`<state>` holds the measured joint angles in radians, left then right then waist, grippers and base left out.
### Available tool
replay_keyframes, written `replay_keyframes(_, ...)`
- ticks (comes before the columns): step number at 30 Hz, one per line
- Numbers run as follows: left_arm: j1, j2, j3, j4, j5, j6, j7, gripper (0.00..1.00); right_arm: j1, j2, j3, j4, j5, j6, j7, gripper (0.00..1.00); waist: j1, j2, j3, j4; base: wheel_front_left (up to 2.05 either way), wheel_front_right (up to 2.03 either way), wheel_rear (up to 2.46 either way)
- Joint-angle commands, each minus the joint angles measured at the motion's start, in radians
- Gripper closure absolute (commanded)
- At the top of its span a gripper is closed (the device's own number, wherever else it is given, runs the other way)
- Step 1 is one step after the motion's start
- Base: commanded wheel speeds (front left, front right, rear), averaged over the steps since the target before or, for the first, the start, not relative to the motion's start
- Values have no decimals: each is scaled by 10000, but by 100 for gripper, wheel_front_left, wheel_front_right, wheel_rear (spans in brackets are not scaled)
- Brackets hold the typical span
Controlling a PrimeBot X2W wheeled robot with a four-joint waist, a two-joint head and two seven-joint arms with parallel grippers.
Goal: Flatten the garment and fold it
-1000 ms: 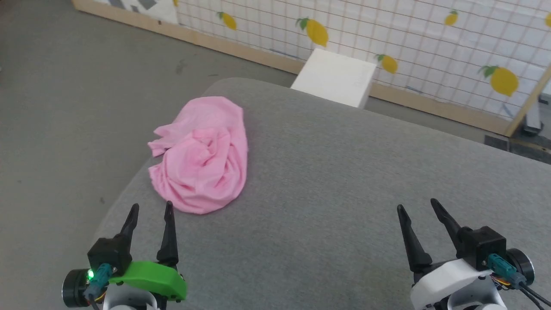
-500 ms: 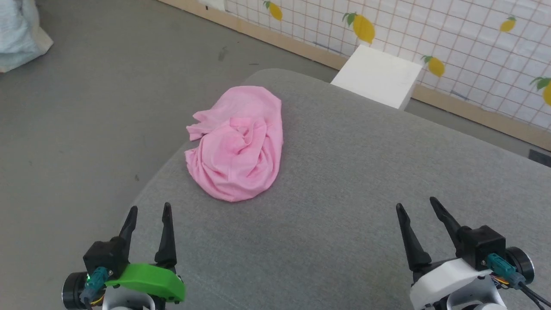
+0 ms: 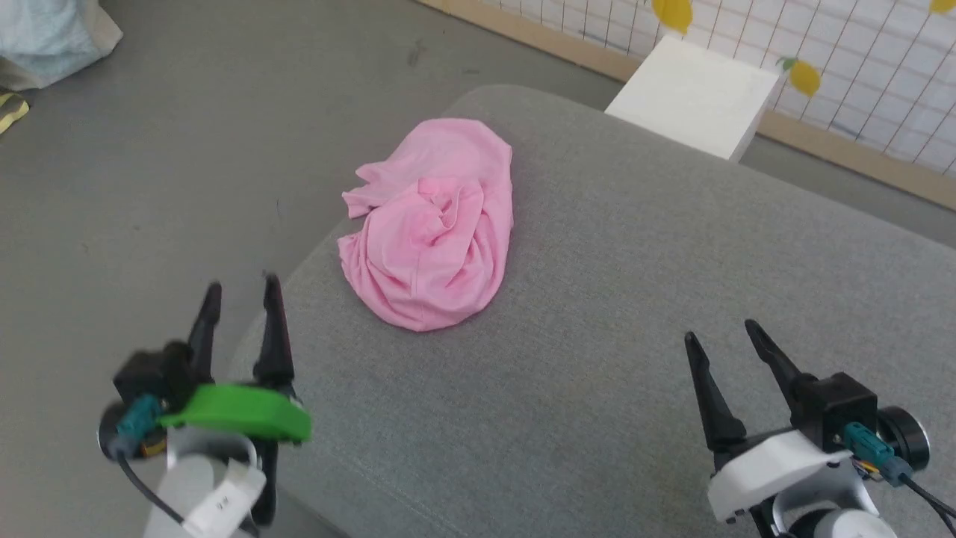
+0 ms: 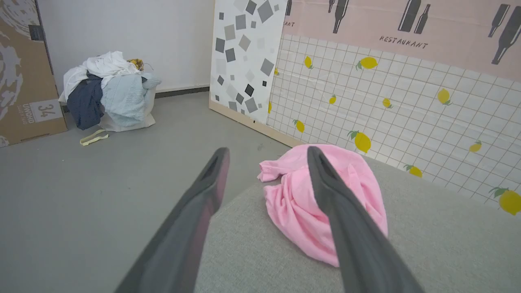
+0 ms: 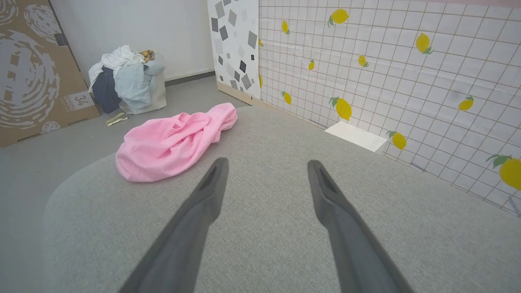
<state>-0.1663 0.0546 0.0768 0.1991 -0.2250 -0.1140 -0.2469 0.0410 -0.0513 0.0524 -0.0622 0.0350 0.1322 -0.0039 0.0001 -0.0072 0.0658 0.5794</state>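
The left pincer (image 3: pixel 241 285) is hovering at 8 o'clock in the head view, its fingers spread wide and holding nothing, over the rounded corner of the grey tabletop (image 3: pixel 597 314). The right pincer (image 3: pixel 718 332) is hanging at 4 o'clock, equally wide and empty, above bare cloth. The pink garment (image 3: pixel 433 232) is lying crumpled at 11 o'clock, its left folds reaching the tabletop's left edge, well apart from both pincers. On the floor (image 3: pixel 149 149), a pale bag (image 4: pixel 132 119) is sitting heaped with white, dark blue and light blue clothes (image 4: pixel 108 79), beside a cardboard box (image 4: pixel 24 81). From 12 to 5 o'clock the tabletop is stretching open. A white box (image 3: pixel 691 97) is standing just past its far edge.
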Motion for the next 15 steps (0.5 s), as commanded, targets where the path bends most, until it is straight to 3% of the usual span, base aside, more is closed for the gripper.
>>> replay_keyframes(1,-541,77,79,107,-82,-84,-96,0,-240,10,51,-96,-102,-15,37,0,-1,70,413,-206,0,0,0)
replay_keyframes(8,-2726,895,10,1287,-556,-159,-149,0,-652,11,141,-234,-248,-15,198,0,-1,72,1300,-1128,0,0,0)
replay_keyframes(13,-4430,1955,-1422,3144,-1892,-164,398,0,-871,11,84,-297,-358,-15,304,0,-1,72,1868,-1714,0,0,0)
replay_keyframes(14,-5164,2487,-2412,4036,-2877,-164,1253,0,-994,11,10,-304,-393,-15,308,0,-1,72,2124,-1959,0,0,0)
replay_keyframes(15,-5386,2691,-2775,4333,-3244,-165,1617,0,-1044,11,8,-311,-405,-15,320,0,-1,72,2229,-2041,0,0,0)
